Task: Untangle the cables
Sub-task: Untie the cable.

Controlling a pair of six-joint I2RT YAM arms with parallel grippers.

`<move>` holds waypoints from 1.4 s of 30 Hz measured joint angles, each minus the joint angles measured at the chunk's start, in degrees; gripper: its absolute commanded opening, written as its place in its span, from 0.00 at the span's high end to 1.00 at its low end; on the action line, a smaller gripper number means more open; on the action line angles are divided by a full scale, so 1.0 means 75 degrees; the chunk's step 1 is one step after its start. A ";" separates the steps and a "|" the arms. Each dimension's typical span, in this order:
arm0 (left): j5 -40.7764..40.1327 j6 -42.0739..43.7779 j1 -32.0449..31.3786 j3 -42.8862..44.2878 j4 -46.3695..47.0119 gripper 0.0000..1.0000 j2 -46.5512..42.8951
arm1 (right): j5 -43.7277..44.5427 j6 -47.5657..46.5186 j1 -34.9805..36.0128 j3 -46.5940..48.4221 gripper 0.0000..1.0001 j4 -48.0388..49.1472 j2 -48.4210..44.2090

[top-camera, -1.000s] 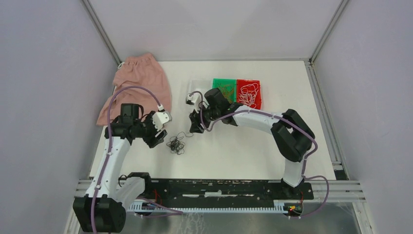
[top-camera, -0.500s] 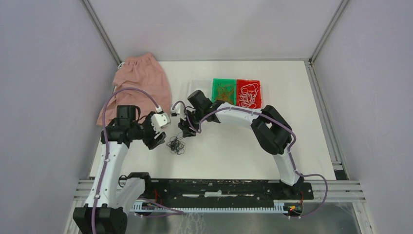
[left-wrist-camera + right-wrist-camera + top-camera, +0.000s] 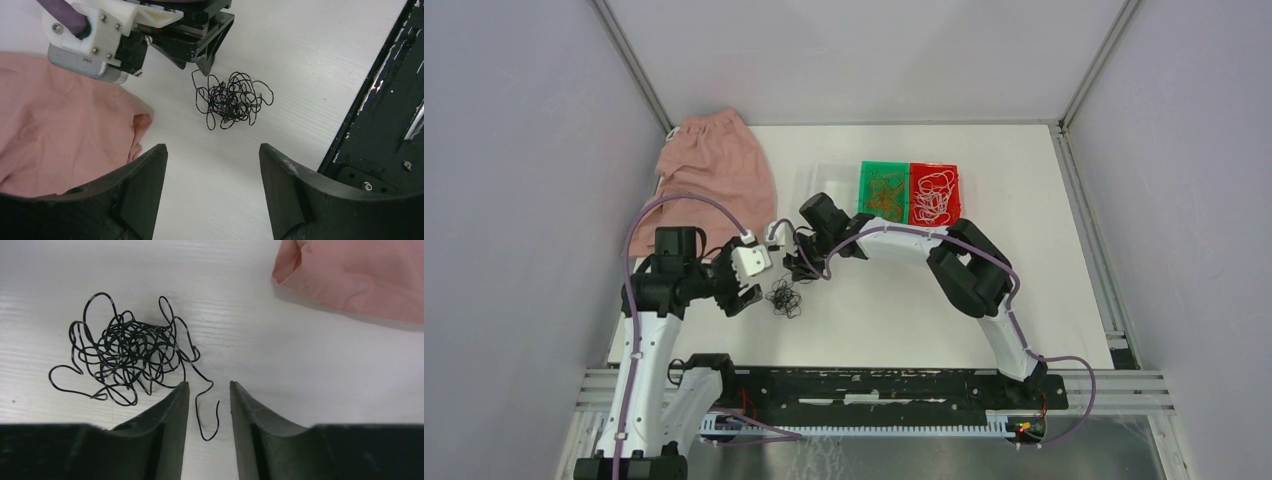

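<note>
Cables: the black clump [image 3: 784, 297] lies loose on the worktop [image 3: 904, 300], towards the front and between the two arms. The left end effector [image 3: 211, 152] hovers just beside it on the near-left. Its fingers are spread wide and hold nothing. Probable role is to pin or take the bulk once a strand is drawn out.

The right end effector [image 3: 208, 387] sits low at the clump's far side. Its fingers are narrowly parted and straddle the free tail [image 3: 197, 407] trailing out of the knot, which is not yet pinched. Judgement: a free end is the sensible place to start pulling.

Farther back, the green tray [image 3: 869, 207] holds orange-red strands [image 3: 886, 190] and the red tray [image 3: 955, 172] holds white strands [image 3: 934, 195]. Sorting by colour seems intended. The pink cloth [image 3: 714, 170] lies far left, uninvolved.
</note>
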 measured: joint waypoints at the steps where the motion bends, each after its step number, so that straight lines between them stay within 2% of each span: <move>1: 0.0020 0.0076 0.0000 0.0000 -0.0070 0.25 -0.0073 | 0.0017 -0.0020 0.0009 0.0000 0.78 0.0067 0.0012; 2: 0.0032 0.0172 0.0000 0.0000 -0.0137 0.25 -0.0160 | 0.0020 -0.0035 0.0009 0.0000 0.87 0.0119 0.0015; 4: 0.0050 0.0318 0.0000 0.0000 -0.0245 0.25 -0.0338 | 0.0017 -0.0012 0.0009 0.0000 0.99 0.0210 0.0015; 9: 0.0204 0.0510 0.0000 0.0000 -0.0356 0.25 -0.0580 | 0.0017 0.0082 0.0006 -0.0073 0.99 0.0449 -0.0073; 10: 0.0227 0.0525 0.0000 0.0000 -0.0358 0.25 -0.0586 | 0.0023 0.0102 0.0006 -0.0146 0.93 0.0493 -0.0149; 12: 0.0251 0.0530 0.0000 0.0000 -0.0358 0.25 -0.0583 | 0.0023 0.0114 0.0006 -0.0396 0.60 0.0615 -0.0393; 13: 0.0268 0.0530 0.0000 0.0000 -0.0358 0.25 -0.0583 | 0.0020 0.0087 0.0006 -0.0545 0.51 0.0624 -0.0580; 15: 0.0347 0.0533 0.0000 0.0000 -0.0358 0.25 -0.0589 | 0.0026 0.0003 0.0006 -0.0673 0.43 0.0606 -0.0813; 18: 0.0414 0.0536 0.0000 0.0000 -0.0356 0.25 -0.0589 | -0.0006 -0.0335 0.0006 -0.0670 0.39 0.0548 -0.0982; 26: 0.0437 0.0539 0.0000 0.0000 -0.0358 0.25 -0.0629 | -0.0385 -0.1349 0.0006 -0.0239 0.37 -0.0163 -0.0688; 36: 0.0446 0.0545 0.0000 0.0000 -0.0358 0.25 -0.0679 | -0.0472 -0.1445 0.0038 0.0440 0.41 -0.0079 0.0160; 39: 0.0478 0.0557 0.0000 0.0000 -0.0358 0.25 -0.0644 | -0.0472 -0.1413 0.0052 0.0551 0.44 0.0023 0.0309; 42: 0.0536 0.0603 0.0000 0.0000 -0.0358 0.24 -0.0621 | -0.0463 -0.1352 0.0082 0.0577 0.53 0.0166 0.0382</move>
